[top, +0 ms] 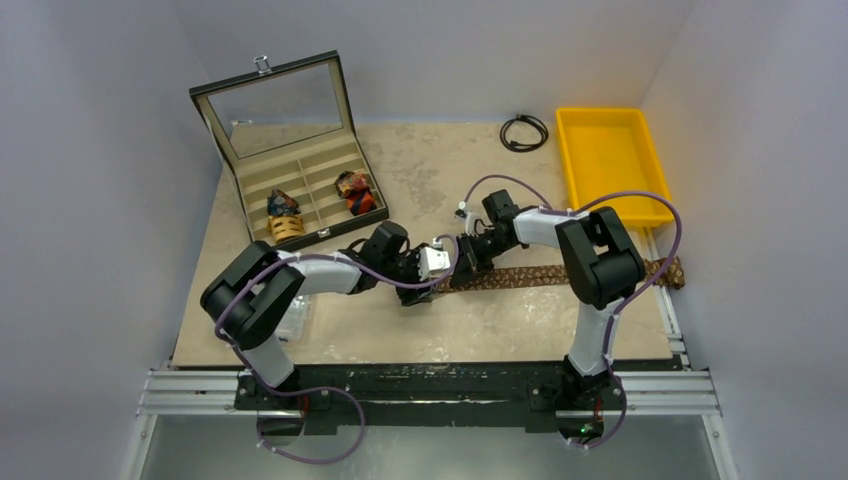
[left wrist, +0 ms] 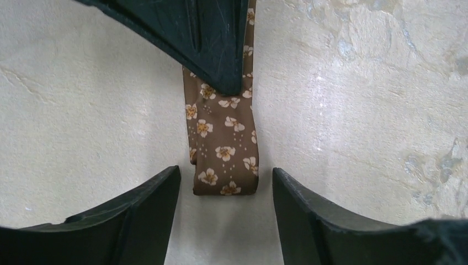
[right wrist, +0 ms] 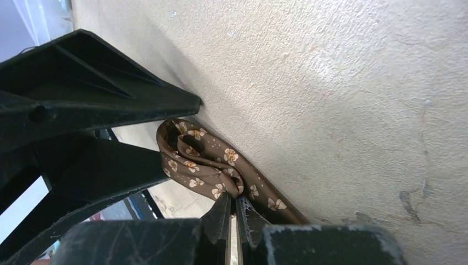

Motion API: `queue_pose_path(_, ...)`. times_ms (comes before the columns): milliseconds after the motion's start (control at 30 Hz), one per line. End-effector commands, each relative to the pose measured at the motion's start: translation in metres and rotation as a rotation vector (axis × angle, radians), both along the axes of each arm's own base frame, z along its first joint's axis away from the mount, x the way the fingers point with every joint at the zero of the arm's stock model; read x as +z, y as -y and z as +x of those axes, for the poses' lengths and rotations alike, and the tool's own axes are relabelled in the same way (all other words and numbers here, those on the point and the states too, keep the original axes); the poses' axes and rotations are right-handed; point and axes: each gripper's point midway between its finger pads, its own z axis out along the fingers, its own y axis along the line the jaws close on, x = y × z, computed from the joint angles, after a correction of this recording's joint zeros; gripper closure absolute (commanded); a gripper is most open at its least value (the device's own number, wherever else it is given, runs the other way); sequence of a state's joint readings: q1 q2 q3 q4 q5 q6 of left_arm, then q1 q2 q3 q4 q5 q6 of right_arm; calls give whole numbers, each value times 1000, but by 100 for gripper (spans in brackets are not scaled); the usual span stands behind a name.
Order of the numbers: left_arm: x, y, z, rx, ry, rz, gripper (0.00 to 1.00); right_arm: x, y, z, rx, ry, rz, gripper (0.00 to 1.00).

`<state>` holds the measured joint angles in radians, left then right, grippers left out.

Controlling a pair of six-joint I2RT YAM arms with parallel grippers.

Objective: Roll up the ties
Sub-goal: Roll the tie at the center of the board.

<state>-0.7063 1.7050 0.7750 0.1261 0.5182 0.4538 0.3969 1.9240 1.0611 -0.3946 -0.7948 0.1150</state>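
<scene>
A brown tie with small cream flowers (top: 560,274) lies stretched across the table to the right edge. Its left end is folded over into a loop (left wrist: 223,149) (right wrist: 193,157). My right gripper (top: 462,262) (right wrist: 233,200) is shut on the folded end, pinching the fabric at its tips. My left gripper (top: 425,285) (left wrist: 226,193) is open, its fingers (left wrist: 149,204) on either side of the fold's end, apart from it. Four rolled ties, in two pairs, sit in the open box (top: 300,165).
A yellow bin (top: 607,160) stands at the back right. A thin black cable loop (top: 524,131) lies at the back. A clear plastic packet (top: 297,318) lies by the left arm. The box's glass lid stands upright at the back left.
</scene>
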Motion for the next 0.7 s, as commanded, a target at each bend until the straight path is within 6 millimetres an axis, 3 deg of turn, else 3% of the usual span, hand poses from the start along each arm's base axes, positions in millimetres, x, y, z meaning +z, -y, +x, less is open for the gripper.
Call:
queue_pose_path(0,13,1,-1,-10,29,-78,35,-5,5,8,15,38,-46,100)
queue_pose_path(133,19,13,8,-8,41,-108,21,11,-2,7,23,52,17,100)
queue_pose_path(267,15,30,17,9,2,-102,20,20,-7,6,19,53,56,100)
queue_pose_path(533,-2,53,5,-47,-58,-39,26,34,-14,4,26,44,121,100)
queue_pose_path(600,-10,53,0,-63,-60,-15,32,36,-14,4,24,43,126,100)
queue_pose_path(667,-15,48,-1,-70,-52,13,46,38,-15,4,25,39,134,100)
